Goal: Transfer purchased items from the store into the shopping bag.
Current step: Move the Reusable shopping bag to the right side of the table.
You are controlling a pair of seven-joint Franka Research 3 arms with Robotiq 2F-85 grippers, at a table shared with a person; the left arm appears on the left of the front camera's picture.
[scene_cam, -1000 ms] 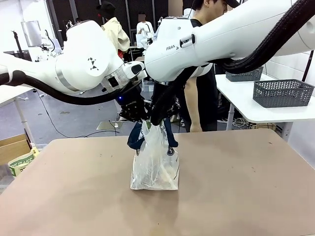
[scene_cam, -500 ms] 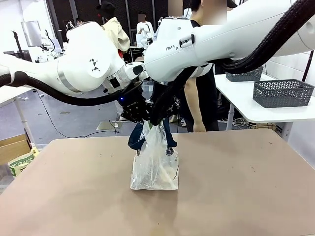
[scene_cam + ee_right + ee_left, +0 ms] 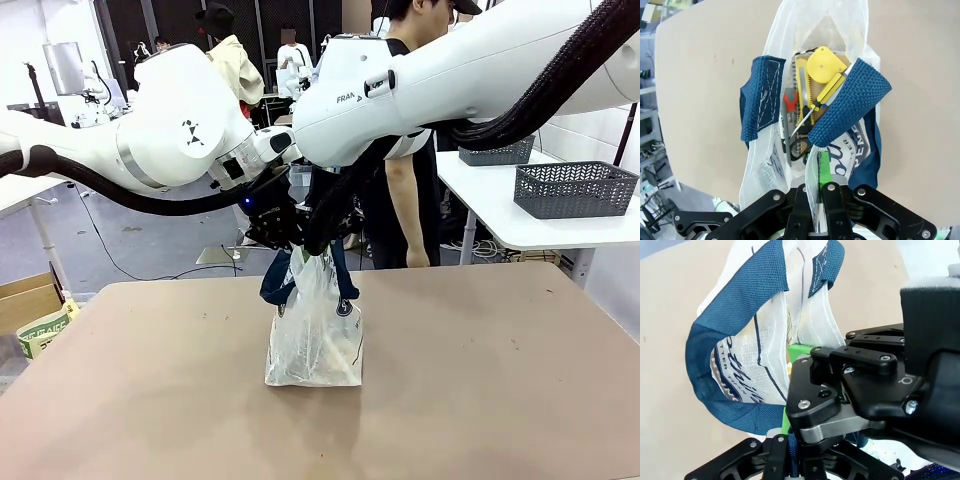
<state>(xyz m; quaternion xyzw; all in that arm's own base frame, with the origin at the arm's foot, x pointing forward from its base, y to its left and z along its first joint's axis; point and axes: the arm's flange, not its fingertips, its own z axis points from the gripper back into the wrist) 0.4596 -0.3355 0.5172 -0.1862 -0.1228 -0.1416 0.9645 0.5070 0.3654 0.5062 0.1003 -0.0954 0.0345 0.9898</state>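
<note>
Front view: the shopping bag (image 3: 314, 335) stands upright in the middle of the tabletop (image 3: 480, 380). Its long axis is vertical, its mouth points up and its base rests on the surface. The left gripper (image 3: 287, 243) and right gripper (image 3: 313, 243) meet above it, jaws closed on its gathered top. The arms partly hide the grip. Bag and arms match a second ago; the person (image 3: 405, 200) behind has shifted slightly right.

Left wrist view: a navy handle (image 3: 715, 365) loops at left, its lettering cut off. The right gripper's black body blocks the bag's mouth.

Right wrist view: looking down into the mouth, purchased tools (image 3: 822, 67), among them a yellow tape measure, a yellow screwdriver and black-handled scissors, sit packed together but can be told apart. The right jaws pinch the translucent rim.
</note>
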